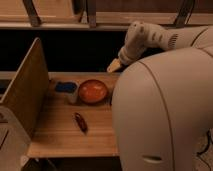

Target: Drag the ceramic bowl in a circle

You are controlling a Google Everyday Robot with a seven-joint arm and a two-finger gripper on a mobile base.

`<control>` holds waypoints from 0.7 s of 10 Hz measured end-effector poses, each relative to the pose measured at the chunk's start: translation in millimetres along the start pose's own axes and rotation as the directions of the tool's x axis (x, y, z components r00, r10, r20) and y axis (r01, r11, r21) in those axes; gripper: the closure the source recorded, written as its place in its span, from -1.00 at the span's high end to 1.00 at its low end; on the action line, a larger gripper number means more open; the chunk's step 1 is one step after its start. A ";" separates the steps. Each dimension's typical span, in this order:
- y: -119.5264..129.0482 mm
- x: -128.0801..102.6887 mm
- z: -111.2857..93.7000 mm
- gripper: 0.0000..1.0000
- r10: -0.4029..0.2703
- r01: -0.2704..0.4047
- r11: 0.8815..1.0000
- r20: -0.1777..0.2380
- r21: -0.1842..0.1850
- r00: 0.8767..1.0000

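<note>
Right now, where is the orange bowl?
The ceramic bowl sits far back on the table, right of the blue-topped cup; the hand hovers above, to its right.

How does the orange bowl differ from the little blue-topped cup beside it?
The ceramic bowl is wide, shallow, glossy orange-red; the cup is narrower, pale, blue-topped. Both sit upright on the wooden table. The claw hangs above the bowl's far right side.
</note>
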 end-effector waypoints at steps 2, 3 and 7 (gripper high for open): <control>-16.1 10.6 27.0 0.60 -0.049 0.048 0.999 0.035 0.022 0.998; -26.8 16.1 43.9 0.60 -0.080 0.078 0.996 0.061 0.039 0.995; -38.3 22.5 107.6 0.60 -0.128 0.116 0.990 0.163 0.079 0.978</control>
